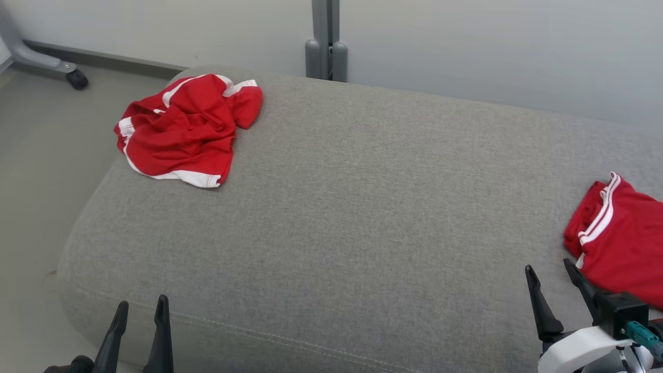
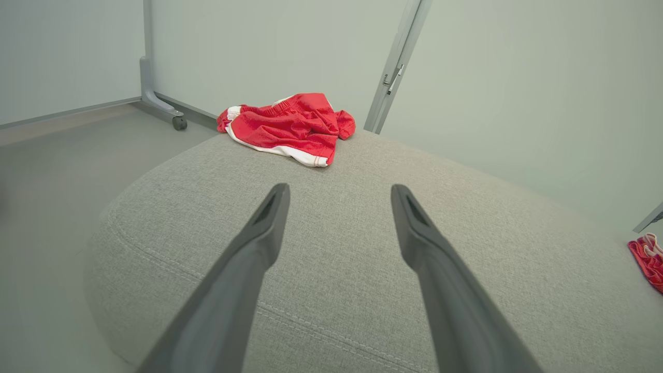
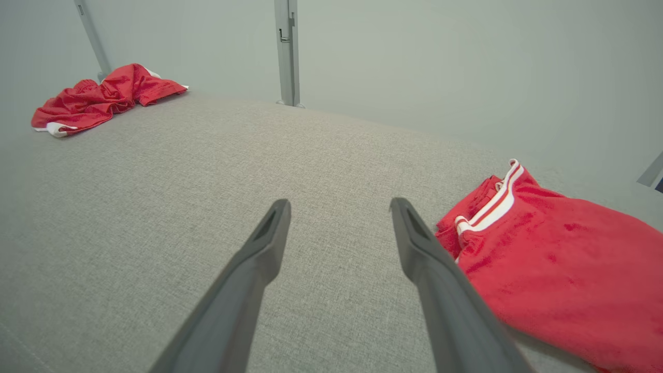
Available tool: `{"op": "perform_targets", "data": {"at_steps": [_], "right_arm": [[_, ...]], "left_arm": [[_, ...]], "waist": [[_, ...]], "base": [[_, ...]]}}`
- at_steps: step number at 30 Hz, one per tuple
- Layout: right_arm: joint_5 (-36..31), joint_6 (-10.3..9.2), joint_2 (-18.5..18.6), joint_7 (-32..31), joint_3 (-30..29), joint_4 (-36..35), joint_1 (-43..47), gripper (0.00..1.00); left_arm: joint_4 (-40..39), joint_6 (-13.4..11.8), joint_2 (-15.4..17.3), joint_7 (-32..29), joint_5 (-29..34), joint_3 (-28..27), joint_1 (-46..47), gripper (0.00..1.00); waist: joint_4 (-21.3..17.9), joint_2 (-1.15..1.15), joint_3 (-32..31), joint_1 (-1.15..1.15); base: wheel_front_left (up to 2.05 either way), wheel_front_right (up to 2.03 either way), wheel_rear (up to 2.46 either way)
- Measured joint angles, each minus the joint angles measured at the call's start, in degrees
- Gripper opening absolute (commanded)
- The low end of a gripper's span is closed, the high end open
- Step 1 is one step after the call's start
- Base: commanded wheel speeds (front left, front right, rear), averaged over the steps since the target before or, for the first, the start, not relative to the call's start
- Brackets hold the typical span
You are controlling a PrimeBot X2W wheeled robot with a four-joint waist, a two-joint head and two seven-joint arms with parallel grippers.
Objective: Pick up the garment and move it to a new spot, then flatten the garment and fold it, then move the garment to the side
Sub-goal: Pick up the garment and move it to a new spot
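Lying crumpled, the red garment (image 1: pixel 186 129) shows white trim.

head: high, looking down | wrists: low, forward | shared: cushion (image 1: pixel 362 207), crumpled garment (image 1: pixel 186 129)

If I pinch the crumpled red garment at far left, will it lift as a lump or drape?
Probably drape: the crumpled red garment lies in soft loose folds, looking floppy. Thin fabric suggests light. Its sheen hints it could slip from a shallow pinch.
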State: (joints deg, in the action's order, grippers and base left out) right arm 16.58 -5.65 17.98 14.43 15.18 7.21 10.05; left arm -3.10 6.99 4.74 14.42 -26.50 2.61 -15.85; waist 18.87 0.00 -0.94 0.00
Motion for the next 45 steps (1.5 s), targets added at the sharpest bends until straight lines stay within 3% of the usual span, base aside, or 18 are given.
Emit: {"op": "perform_targets", "data": {"at_steps": [7, 25, 32, 45], "right_arm": [[-0.02, 0.0, -0.91, 0.0, 1.18, -0.29, 0.08, 1.0], [-1.66, -0.51, 0.57, -0.6, 0.19, -4.33, -0.36, 1.0], [-3.75, -0.13, 3.31, -3.1, 0.62, -7.98, -3.97, 1.0], [-6.49, 0.62, 6.54, -7.5, 0.53, -16.57, -10.95, 1.0]], "left_arm": [[-0.76, 0.0, 0.01, 0.0, -0.02, -1.65, -0.64, 1.0], [-1.8, 0.05, -0.09, 0.0, -1.7, -3.07, 1.26, 1.0], [-1.22, 0.07, 1.81, -0.63, -4.07, -4.35, 8.1, 1.0], [6.05, -0.1, 6.67, -10.15, -9.62, -8.29, 27.89, 1.0]], "waist": [[3.09, 0.0, -0.38, 0.0], [2.61, 0.0, 3.81, 0.0], [2.26, 0.0, 8.33, 0.0], [0.45, 0.0, 18.33, 0.0]], "base": [[0.0, 0.0, 0.0], [0.0, 0.0, 0.0], [0.0, 0.0, 0.0], [0.0, 0.0, 0.0]]}}
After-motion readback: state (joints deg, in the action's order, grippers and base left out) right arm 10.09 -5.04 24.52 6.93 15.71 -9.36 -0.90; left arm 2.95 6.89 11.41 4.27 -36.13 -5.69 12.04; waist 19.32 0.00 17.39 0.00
